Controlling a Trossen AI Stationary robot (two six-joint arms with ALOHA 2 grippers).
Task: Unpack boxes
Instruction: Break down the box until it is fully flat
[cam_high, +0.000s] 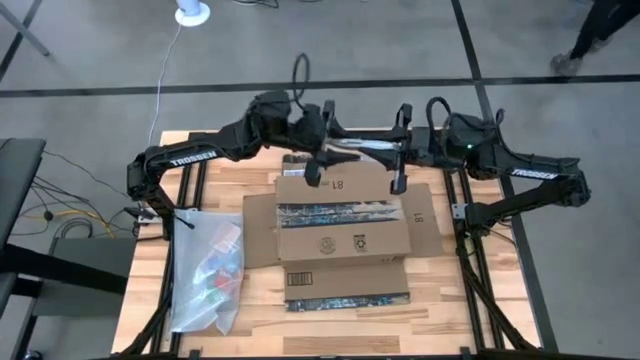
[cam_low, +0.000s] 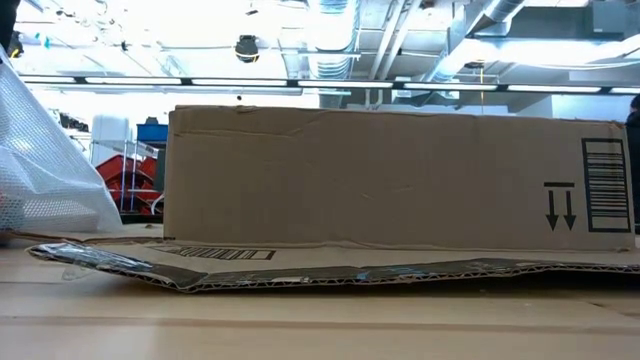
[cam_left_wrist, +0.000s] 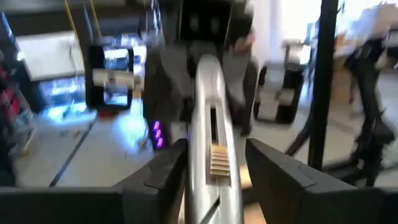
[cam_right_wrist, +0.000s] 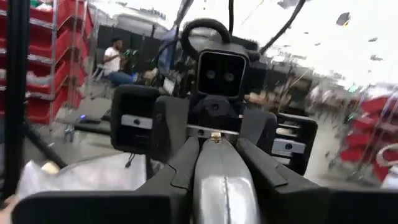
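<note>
Nearest the low camera, the box's front flap (cam_low: 300, 272) is lying flat on the table (cam_high: 450, 310), its taped edge curling slightly upward. Behind it the box (cam_low: 400, 180) is standing as a long brown wall, showing a barcode and two downward arrows at one end. From above, the box is sitting in the middle of the table with all its flaps folded outward, a dark printed tape strip running along the near and far flaps and "81" showing on the far one. A clear bag (cam_high: 205, 275) holding small colourful items is lying just beside the box, on the left arm's side.

Both arms are reaching in over the box's far edge and facing each other. A silver tool (cam_high: 365, 150) is stretching between them above the far flap. The right gripper (cam_right_wrist: 214, 140) is clenching one end of it, its fingers (cam_right_wrist: 180, 165) pressing against both sides of the metal. The left gripper (cam_left_wrist: 214, 155) is sitting at the tool's other end; whether it is gripping the tool I cannot tell. Neither gripper is touching the box.

Beyond the table, a person (cam_right_wrist: 115, 59) is sitting among red shelving in the room, well away from the arms.
</note>
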